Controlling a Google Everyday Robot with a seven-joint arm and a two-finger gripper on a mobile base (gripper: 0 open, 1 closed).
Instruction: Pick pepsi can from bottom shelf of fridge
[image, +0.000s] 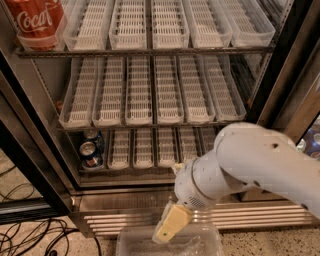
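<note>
Standing upright at the left end of the bottom shelf (145, 150) of the fridge (280, 75), the pepsi can (90, 156) is seen with its long axis vertical and its silver top and pull tab turned upward. A second blue can (95, 137) is set just behind it, possibly another of the same kind, though its label is hidden. Whitish slatted lanes are ranged along the shelf to the right of the two cans. The gripper (168, 226) is held low in front of the ribbed steel base (120, 220), well apart from the pepsi can and to its right, pointed down over a clear plastic bin (200, 245). Whether the gripper is open or closed cannot be told. A red Coca-Cola can (35, 22) is placed on the top rack, at upper left.
</note>
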